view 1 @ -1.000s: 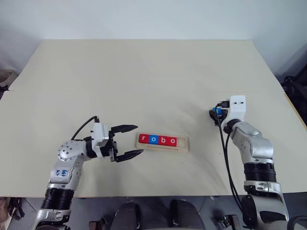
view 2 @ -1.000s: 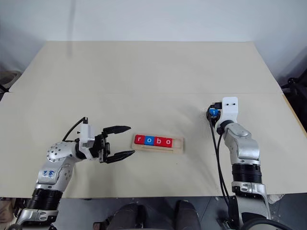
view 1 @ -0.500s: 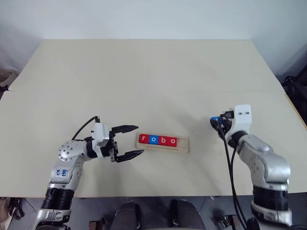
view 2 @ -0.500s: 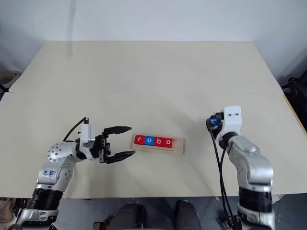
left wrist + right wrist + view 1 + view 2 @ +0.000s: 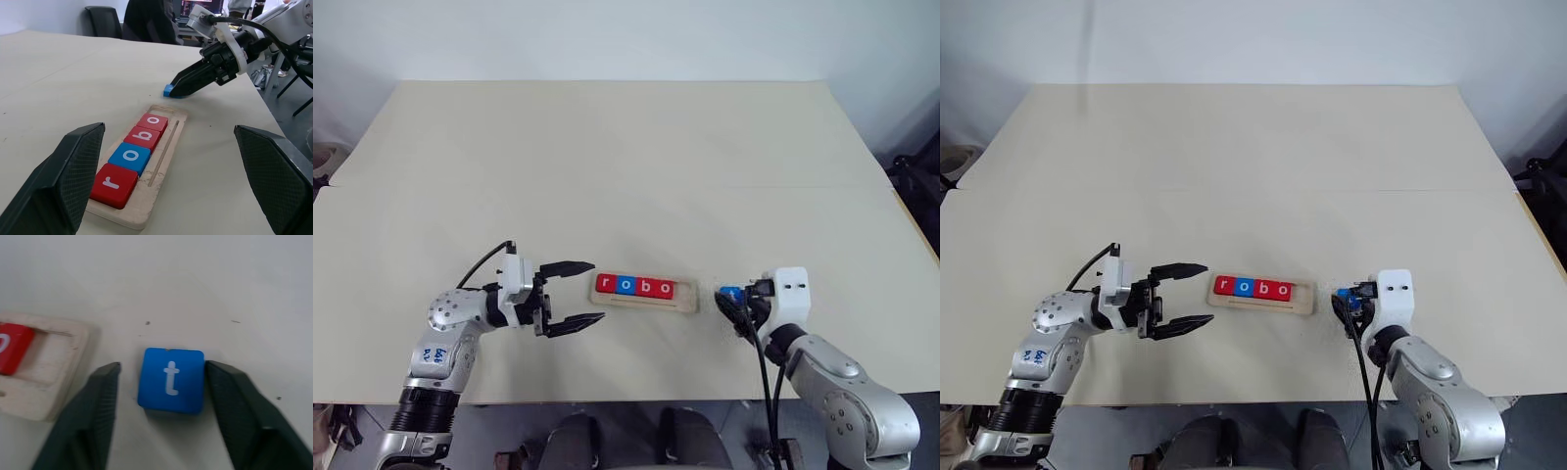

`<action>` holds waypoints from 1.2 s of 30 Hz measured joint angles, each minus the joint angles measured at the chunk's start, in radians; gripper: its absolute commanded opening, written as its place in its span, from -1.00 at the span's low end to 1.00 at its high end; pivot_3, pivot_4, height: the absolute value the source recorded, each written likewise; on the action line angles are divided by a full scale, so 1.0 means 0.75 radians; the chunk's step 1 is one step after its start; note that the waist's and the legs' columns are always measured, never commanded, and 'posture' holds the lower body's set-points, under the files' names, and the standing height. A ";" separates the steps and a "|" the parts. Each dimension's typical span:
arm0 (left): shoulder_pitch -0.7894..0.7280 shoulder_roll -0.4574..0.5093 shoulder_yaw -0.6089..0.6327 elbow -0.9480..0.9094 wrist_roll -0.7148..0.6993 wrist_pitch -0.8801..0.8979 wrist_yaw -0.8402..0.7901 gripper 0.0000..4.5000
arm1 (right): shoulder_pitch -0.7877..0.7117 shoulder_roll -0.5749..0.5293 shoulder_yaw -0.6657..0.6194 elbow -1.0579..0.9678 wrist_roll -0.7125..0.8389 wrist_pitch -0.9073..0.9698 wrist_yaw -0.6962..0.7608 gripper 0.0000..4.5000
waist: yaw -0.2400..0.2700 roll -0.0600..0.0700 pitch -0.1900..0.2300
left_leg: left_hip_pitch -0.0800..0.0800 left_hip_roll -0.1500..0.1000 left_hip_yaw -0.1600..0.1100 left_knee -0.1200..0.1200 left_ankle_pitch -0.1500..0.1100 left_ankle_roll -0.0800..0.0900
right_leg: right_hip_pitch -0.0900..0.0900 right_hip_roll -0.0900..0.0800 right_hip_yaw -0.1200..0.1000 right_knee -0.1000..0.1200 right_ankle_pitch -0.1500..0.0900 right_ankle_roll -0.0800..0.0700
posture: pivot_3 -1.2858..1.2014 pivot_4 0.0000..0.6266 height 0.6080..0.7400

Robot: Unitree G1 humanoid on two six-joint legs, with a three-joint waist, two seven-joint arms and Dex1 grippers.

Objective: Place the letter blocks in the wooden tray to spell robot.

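Four letter blocks (image 5: 635,286) are sitting in the wooden tray (image 5: 687,300) reading "robo", last slot bare. Blue t block (image 5: 171,380) is lying flat on the bench (image 5: 607,176) just right of the tray, between the right pincer (image 5: 164,404) fingers, which are standing released around it with a gap on one side. Left pincer (image 5: 579,295) is hanging open left of the tray. Block looks light, rigid, smooth; pinch opposite side edges squarely, or it'll likely slip or twist.

The blue "t" block (image 5: 171,380) lies flat on the table (image 5: 205,289) between the spread fingers (image 5: 98,406) of the right gripper (image 5: 164,406), apparently touching only the right one, just right of the wooden tray (image 5: 46,372), whose vacant end slot adjoins a red block (image 5: 12,347).
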 measured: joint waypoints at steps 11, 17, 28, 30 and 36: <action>0.003 0.006 0.006 0.000 0.000 -0.006 0.002 1.00 | -0.053 -0.748 -0.070 0.369 0.027 -0.436 0.746 0.99 | 0.003 0.000 0.000 | 0.001 0.000 0.001 0.000 -0.001 0.003 | 0.002 0.000 0.000 -0.002 0.000 0.000 | 0.03 -0.52 1.00; 0.008 0.007 0.016 -0.004 0.001 -0.022 0.010 1.00 | -0.179 -0.894 0.091 0.768 -0.064 -0.966 1.291 0.99 | 0.000 -0.001 0.000 | 0.003 0.000 0.002 0.001 -0.001 0.002 | 0.003 0.000 0.001 -0.001 0.000 0.001 | 0.03 -0.52 1.00; 0.012 0.029 -0.022 -0.069 0.001 -0.024 -0.068 1.00 | -0.570 -0.830 0.400 1.376 -0.306 -1.445 1.606 0.99 | 0.004 -0.001 0.001 | 0.002 0.000 0.004 0.003 -0.001 0.001 | 0.003 0.000 -0.001 -0.001 0.001 0.001 | 0.03 -0.52 1.00; 0.012 0.041 -0.024 -0.084 0.001 -0.023 -0.077 1.00 | -0.596 -0.813 0.410 1.426 -0.316 -1.480 1.631 0.82 | 0.002 -0.001 0.001 | 0.002 0.000 0.004 0.003 0.000 0.001 | 0.003 0.000 -0.001 -0.001 0.001 0.001 | 0.03 -0.52 1.00; 0.012 0.051 -0.024 -0.088 0.001 -0.016 -0.081 1.00 | -0.638 -0.776 0.415 1.495 -0.331 -1.531 1.668 -0.06 | 0.004 -0.001 0.001 | 0.002 0.000 0.003 0.003 0.000 0.001 | 0.004 0.000 -0.001 -0.001 0.001 0.001 | 0.03 -0.52 1.00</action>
